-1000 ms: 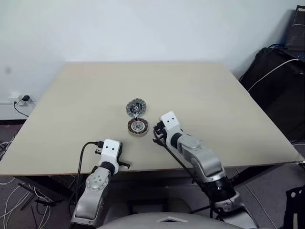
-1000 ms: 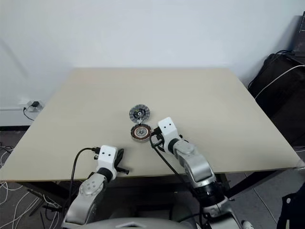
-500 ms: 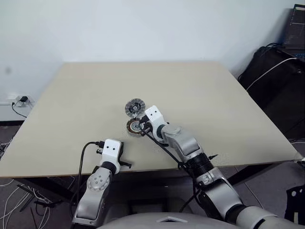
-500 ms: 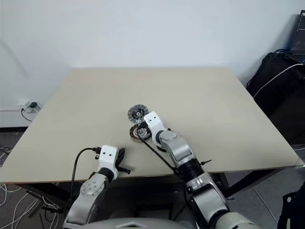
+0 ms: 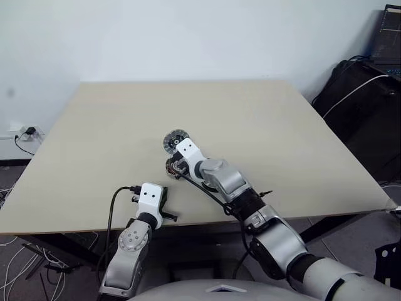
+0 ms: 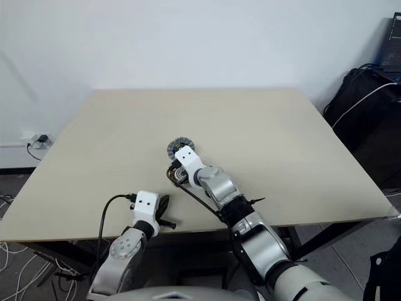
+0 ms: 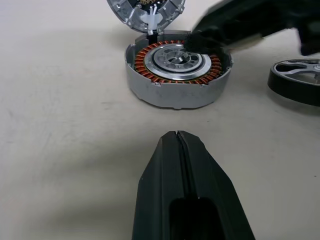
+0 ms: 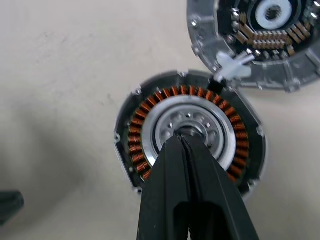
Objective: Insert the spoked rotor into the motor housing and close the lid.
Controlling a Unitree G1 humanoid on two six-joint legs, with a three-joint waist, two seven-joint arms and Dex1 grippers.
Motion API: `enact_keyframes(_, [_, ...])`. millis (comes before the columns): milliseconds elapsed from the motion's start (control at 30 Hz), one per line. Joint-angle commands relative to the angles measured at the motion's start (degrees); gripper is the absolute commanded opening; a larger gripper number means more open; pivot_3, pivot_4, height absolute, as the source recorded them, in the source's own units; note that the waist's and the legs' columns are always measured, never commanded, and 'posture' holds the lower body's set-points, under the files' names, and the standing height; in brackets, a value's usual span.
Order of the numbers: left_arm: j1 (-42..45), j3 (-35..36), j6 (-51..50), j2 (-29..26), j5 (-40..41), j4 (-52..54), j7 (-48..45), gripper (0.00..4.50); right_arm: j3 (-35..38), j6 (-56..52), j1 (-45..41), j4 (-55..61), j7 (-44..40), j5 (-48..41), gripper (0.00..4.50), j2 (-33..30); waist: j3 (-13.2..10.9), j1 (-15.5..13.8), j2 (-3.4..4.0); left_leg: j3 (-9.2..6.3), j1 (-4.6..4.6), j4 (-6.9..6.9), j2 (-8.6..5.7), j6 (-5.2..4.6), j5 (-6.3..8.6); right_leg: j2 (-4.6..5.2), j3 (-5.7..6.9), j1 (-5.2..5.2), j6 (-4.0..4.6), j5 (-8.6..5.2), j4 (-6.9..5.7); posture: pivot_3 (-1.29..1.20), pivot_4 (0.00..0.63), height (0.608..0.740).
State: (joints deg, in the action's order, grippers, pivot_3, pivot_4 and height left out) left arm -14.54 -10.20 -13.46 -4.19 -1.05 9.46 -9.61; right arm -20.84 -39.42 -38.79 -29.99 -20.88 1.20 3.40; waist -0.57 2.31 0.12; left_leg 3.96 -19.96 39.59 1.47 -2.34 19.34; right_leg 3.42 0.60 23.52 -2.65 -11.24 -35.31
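The motor housing (image 8: 187, 132), a round metal cup with coppery windings around a silver centre, lies on the table. The lid (image 8: 260, 35) lies touching its far edge, inner face up. My right gripper (image 8: 180, 137) is shut with nothing in it, its tip just over the housing's silver centre; I cannot tell whether it touches. The spoked rotor (image 7: 297, 80), silver with a dark rim, lies flat on the table beside the housing, under my right arm. My left gripper (image 7: 177, 136) is shut and empty, low over the table, a short way nearer than the housing (image 7: 175, 65).
The pale table (image 5: 282, 132) has open surface on every side of the parts, and its near edge runs just behind my left gripper (image 5: 164, 202). Dark bags and cables (image 5: 366, 100) stand on the floor off the table's right side.
My right arm has swung left and forward, from beside the housing to over its centre, still shut. The left gripper has shifted slightly to the right.
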Motion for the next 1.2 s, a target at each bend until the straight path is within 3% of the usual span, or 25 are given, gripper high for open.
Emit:
enact_keyframes(33, [0.62,-0.45,0.7,0.66,0.49,1.56,0.05,0.0,0.86,2.51,-3.15,-1.74,0.02,0.64,0.05,1.11,0.0,0.01,0.01,0.0,0.0,0.0,0.0,0.0,0.0,0.0,0.0,0.0,-0.01,0.0,-0.01,0.0,0.0,0.74])
enact_keyframes(633, [0.81,-0.73,0.76,1.06,0.48,1.54,0.31,0.0,3.89,8.48,-8.33,-14.45,0.82,2.0,0.05,2.85,-0.05,0.54,0.06,-0.06,0.07,0.0,0.02,0.08,-0.05,0.0,0.01,0.17,0.11,-0.09,-0.54,0.0,0.0,0.74])
enact_keyframes(1200, [1.49,-0.58,0.27,0.81,0.56,0.89,-0.07,0.0,1.32,4.1,-1.9,-5.4,-3.55,4.33,0.05,-0.22,-0.06,0.78,0.08,-0.11,0.07,0.0,0.02,0.07,-0.04,0.01,0.01,0.17,0.1,-0.09,-0.54,0.0,0.0,0.74])
